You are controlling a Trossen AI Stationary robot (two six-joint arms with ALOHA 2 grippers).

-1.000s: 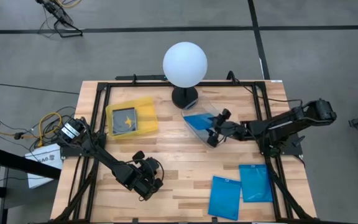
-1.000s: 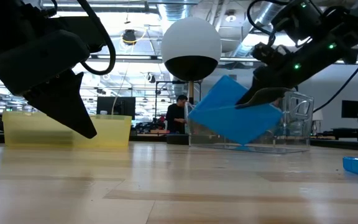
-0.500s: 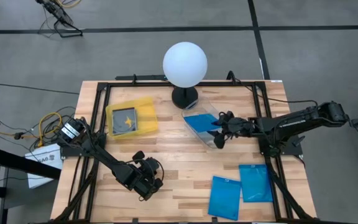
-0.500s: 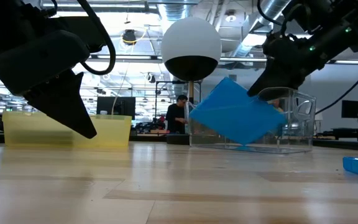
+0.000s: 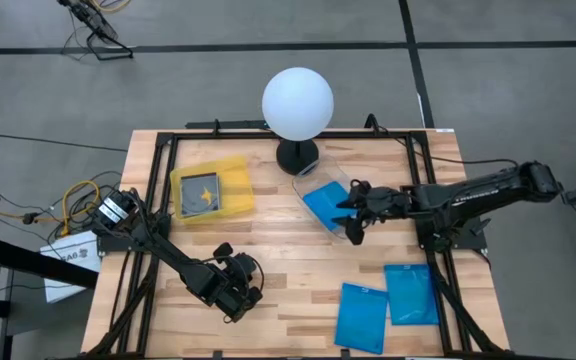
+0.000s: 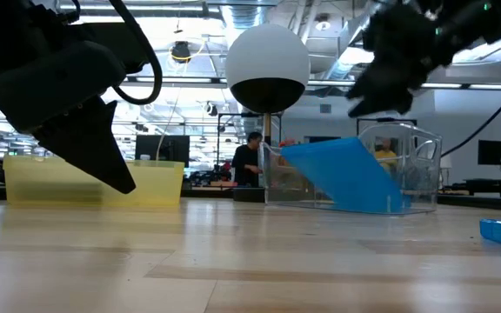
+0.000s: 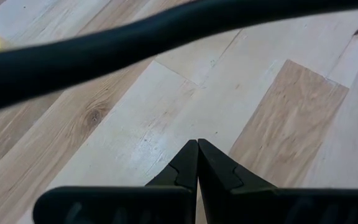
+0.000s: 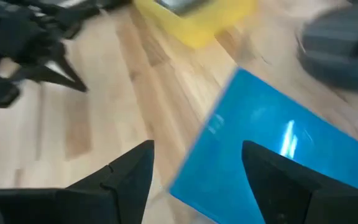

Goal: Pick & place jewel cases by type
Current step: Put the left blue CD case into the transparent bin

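Two blue jewel cases [image 5: 388,302] lie flat at the table's [image 5: 268,240] near right corner, nearer the spread, apparently empty right gripper [image 5: 353,210] than the pressed-together left gripper [image 5: 236,296].

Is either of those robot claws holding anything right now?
No. The right gripper has its jaws open above a blue jewel case leaning in the clear tray. The left gripper is shut on nothing.

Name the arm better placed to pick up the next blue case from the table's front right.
Right. The right gripper hangs open over the clear tray, and the two blue cases lie on its side of the table. The left gripper waits shut at the front left, farther away.
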